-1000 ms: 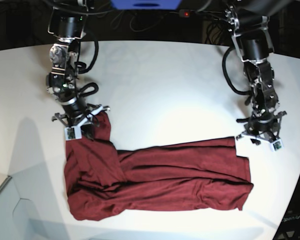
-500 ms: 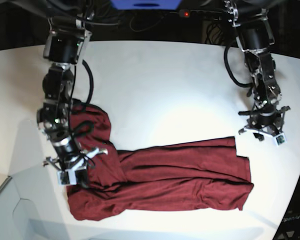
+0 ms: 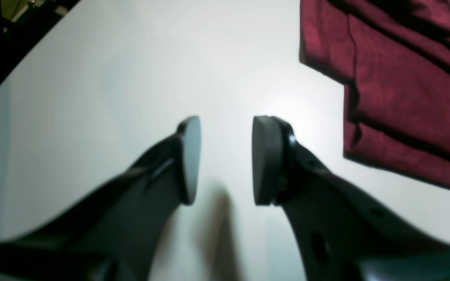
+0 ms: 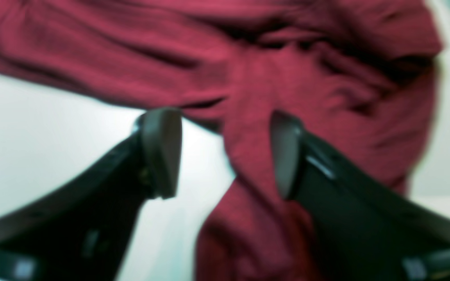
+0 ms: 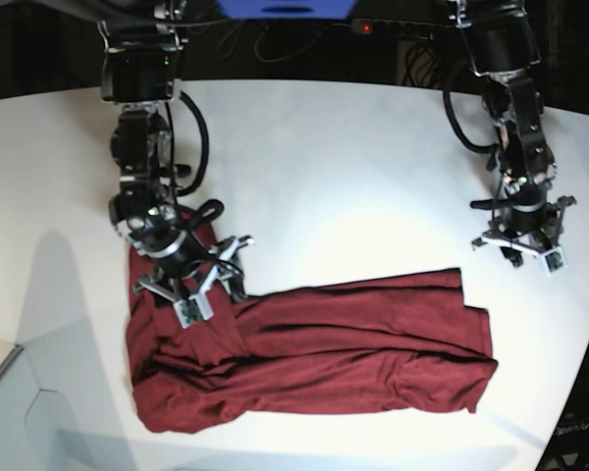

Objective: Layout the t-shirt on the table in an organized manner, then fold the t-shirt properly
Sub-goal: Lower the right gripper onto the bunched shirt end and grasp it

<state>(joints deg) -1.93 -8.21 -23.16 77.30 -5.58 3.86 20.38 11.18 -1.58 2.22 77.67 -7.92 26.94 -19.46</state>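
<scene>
The dark red t-shirt (image 5: 334, 343) lies crumpled in a long band across the near part of the white table (image 5: 324, 167). Its left end is bunched, with a flap running up under my right arm. My right gripper (image 5: 198, 285) hovers over that bunched left end. In the right wrist view this right gripper (image 4: 225, 152) is open, with red t-shirt (image 4: 287, 58) fabric lying below the gap. My left gripper (image 5: 518, 247) hangs just beyond the shirt's right end. The left wrist view shows this gripper (image 3: 227, 160) open and empty over bare table (image 3: 111, 78), with the t-shirt (image 3: 404, 97) at upper right.
The table's curved far edge (image 5: 304, 83) borders a dark area with cables. At the lower left the tabletop ends beside a grey surface (image 5: 10, 422). The table's right edge (image 5: 579, 392) runs close to the shirt's right end.
My right gripper went from the shirt's upper left flap down to its lower left, then came back up and right, and it has opened. My left gripper drifted slightly away from the shirt.
</scene>
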